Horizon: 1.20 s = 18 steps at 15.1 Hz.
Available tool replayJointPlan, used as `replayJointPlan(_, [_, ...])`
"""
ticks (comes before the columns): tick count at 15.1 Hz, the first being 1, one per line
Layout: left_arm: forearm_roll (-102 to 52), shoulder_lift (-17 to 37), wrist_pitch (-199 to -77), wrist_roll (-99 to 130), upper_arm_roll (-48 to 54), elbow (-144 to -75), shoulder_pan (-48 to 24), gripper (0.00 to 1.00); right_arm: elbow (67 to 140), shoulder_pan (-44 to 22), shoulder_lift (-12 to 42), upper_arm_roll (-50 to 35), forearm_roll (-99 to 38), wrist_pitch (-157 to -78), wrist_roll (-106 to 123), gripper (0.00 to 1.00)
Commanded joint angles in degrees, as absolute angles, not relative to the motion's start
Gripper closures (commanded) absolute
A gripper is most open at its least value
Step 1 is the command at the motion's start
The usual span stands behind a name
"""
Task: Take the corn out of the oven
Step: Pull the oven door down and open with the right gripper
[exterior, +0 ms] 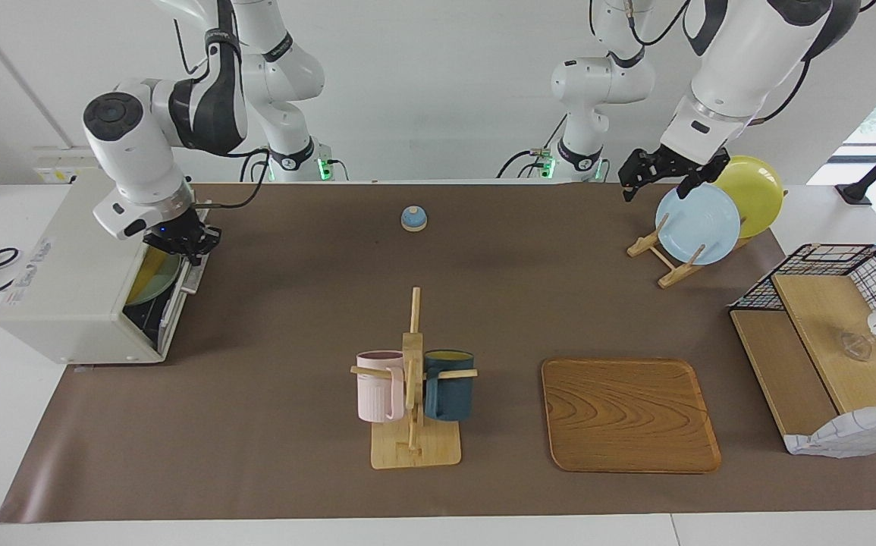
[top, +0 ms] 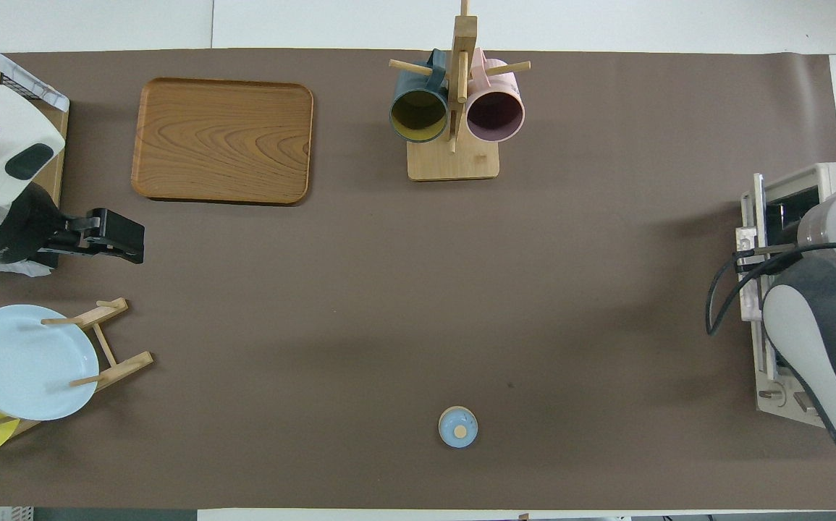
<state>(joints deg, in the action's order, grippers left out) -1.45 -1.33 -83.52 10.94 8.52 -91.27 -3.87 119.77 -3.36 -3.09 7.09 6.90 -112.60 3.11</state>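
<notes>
The off-white oven (exterior: 66, 265) stands at the right arm's end of the table and also shows in the overhead view (top: 787, 184). Its dark glass door (exterior: 172, 303) leans out a little at the top. My right gripper (exterior: 189, 246) is at the door's top edge, by the handle; in the overhead view its own arm hides it. A yellow-green shape (exterior: 151, 277) shows through the glass, but I cannot make out the corn. My left gripper (exterior: 635, 176) is open and empty, in the air over the table beside the plate rack (top: 124, 244).
A small blue bell (exterior: 413, 218) sits mid-table near the robots. A mug rack (exterior: 413, 379) with a pink and a dark blue mug and a wooden tray (exterior: 627, 413) lie farther out. A plate rack (exterior: 665, 262) and a wire basket (exterior: 824, 262) stand at the left arm's end.
</notes>
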Motion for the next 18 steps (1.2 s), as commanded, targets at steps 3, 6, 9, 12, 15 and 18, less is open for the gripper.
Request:
replayJointPlan(3, [-2.2,-2.9,-84.5,10.5,8.8,-93.1,-3.2,0.0,121.7,-2.0,3.3,7.6,5.8,-122.9,3.2,1.0])
replayJointPlan(6, [-2.2,-2.9,-84.4,10.5,8.8,-93.1,-3.2,0.0,123.9,-2.5,3.2,7.6,5.8,-126.6,3.1,1.0])
replayJointPlan(9, [-2.2,-3.0,-84.4,10.5,8.8,-93.1,-3.2,0.0,124.0,-4.0,3.8,7.6,5.8,-127.8,1.7,1.0])
replayJointPlan(12, [-2.2,-2.9,-84.4,10.5,8.8,-93.1,-3.2,0.0,125.2,-5.1,6.2,7.5,5.7,-131.6,0.6,1.0])
replayJointPlan(15, [-2.2,-2.9,-84.4,10.5,8.8,-93.1,-3.2,0.0,125.1,-5.5,9.5,7.6,1.4,-133.8,0.1,1.0])
replayJointPlan(18, [-2.2,-2.9,-84.5,10.6,8.8,-93.0,-3.2,0.0,125.1,-7.2,11.1,7.6,0.5,-135.6,-1.7,1.0])
